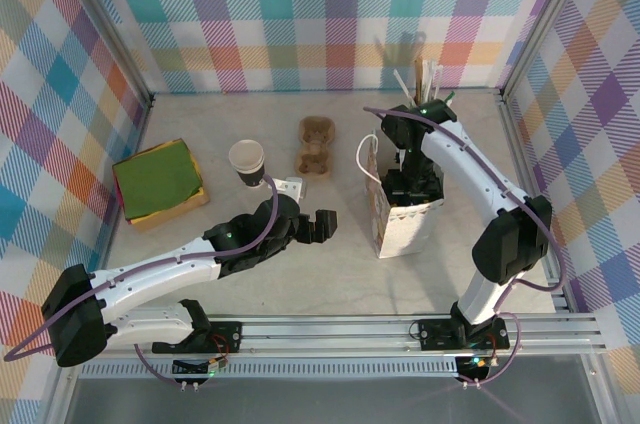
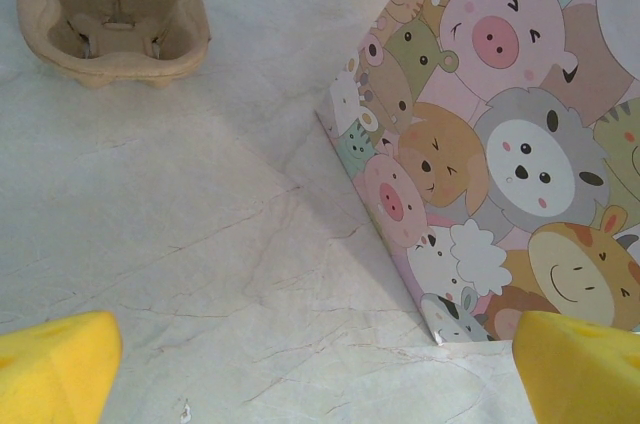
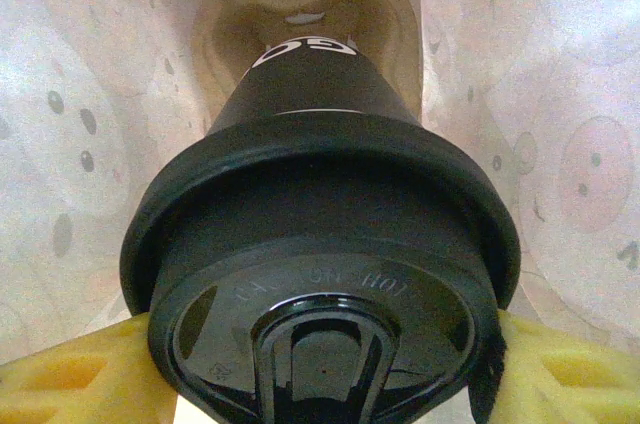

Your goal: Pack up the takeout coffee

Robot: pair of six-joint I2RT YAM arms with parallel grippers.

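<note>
The right fingers [image 3: 70, 384] grip the takeout coffee [image 3: 320, 194] low inside the bag [image 3: 90, 94], not yet released, while the left fingers [image 2: 55, 369] stand wide apart.

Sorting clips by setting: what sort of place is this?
Likely a staged robot test cell, not a café: pastel plaid-patterned walls, silver aluminium frame rail, pale marble-look tabletop.
</note>
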